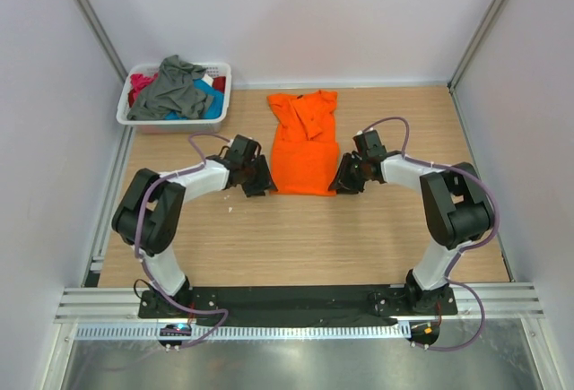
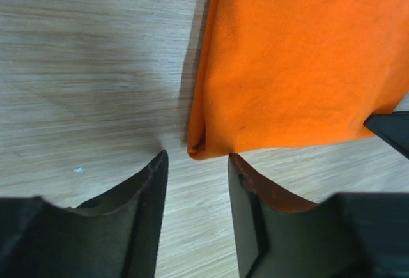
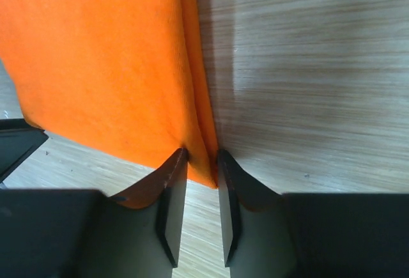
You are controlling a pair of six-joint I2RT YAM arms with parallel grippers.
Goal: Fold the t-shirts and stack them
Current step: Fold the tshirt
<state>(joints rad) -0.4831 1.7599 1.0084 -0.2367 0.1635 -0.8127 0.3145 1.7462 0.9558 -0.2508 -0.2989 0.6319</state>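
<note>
The orange t-shirt (image 1: 303,143) lies on the wooden table, folded into a rough rectangle, collar at the far end. My left gripper (image 1: 263,182) is at its near left corner. In the left wrist view the gripper (image 2: 197,156) is open, and the shirt's corner (image 2: 199,147) lies just ahead of the fingertips, untouched. My right gripper (image 1: 343,181) is at the near right corner. In the right wrist view the gripper (image 3: 201,153) is closing on the folded hem edge of the shirt (image 3: 102,54).
A white laundry basket (image 1: 126,117) stands at the far left corner. It holds a dark grey tee (image 1: 175,85), a teal-blue tee (image 1: 213,101) and a red-pink tee (image 1: 141,81). White walls enclose the table on three sides.
</note>
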